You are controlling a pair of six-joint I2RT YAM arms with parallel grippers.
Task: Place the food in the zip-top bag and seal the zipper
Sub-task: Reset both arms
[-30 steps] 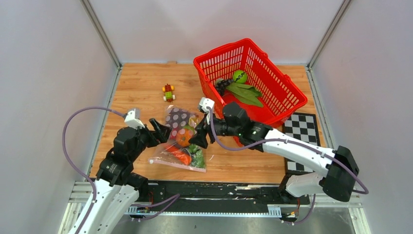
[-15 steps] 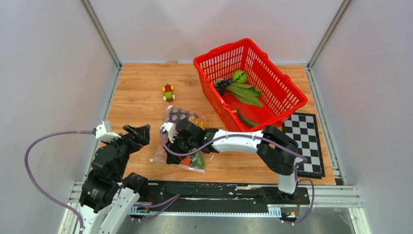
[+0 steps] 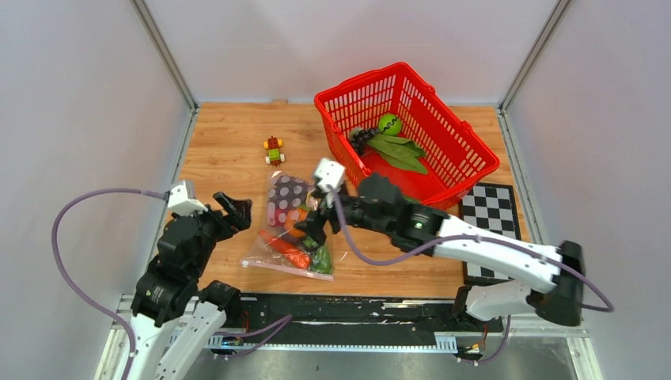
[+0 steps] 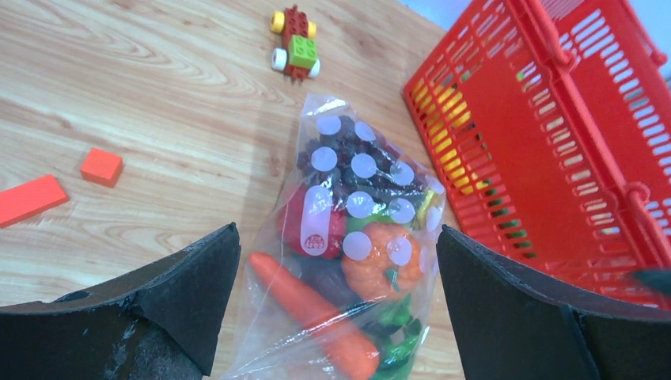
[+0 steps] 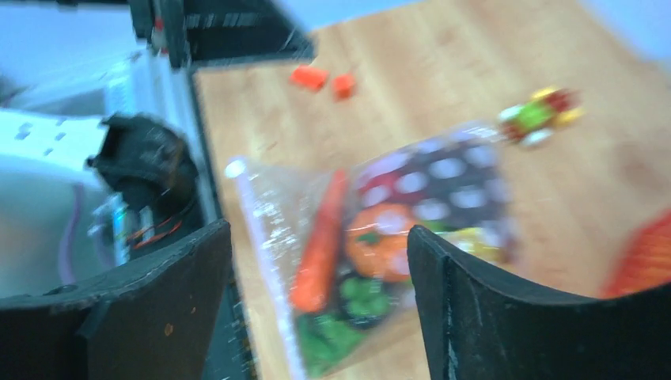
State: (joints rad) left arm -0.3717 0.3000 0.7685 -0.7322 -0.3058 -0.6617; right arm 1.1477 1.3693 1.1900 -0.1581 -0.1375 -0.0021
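The left pincer [image 3: 236,204] is released, its two fingers spread wide with nothing between them, and it hangs above the tabletop [image 3: 221,142] just to the left of the zip-top bag [image 3: 275,202]. From the left wrist view the left pincer [image 4: 336,233] looks down on the bag [image 4: 360,127], which lies flat ahead of and below the fingers. Through the clear plastic show an orange carrot [image 4: 316,313], a round orange piece [image 4: 380,265], dark purple grapes [image 4: 344,170] and some green pieces nearer the pincer. The right pincer [image 3: 314,229] is also released. It hovers over the right half of the bag, and in its blurred wrist view the right pincer [image 5: 316,233] has both fingers well apart, with the bag [image 5: 261,198] and the carrot [image 5: 320,237] seen below them and nothing gripped. The zipper [image 3: 289,271] runs as a thin pinkish strip along the bag's edge on the base side of both pincers; whether it is pressed shut cannot be told. Beyond the right pincer and to its right stands the red basket [image 3: 467,150], with a green lime [image 3: 388,123] and green leafy pieces [image 3: 399,150] inside it. Beyond the left pincer sits a small toy block figure [image 4: 294,43], and off to that pincer's left lie two red blocks [image 4: 101,166].
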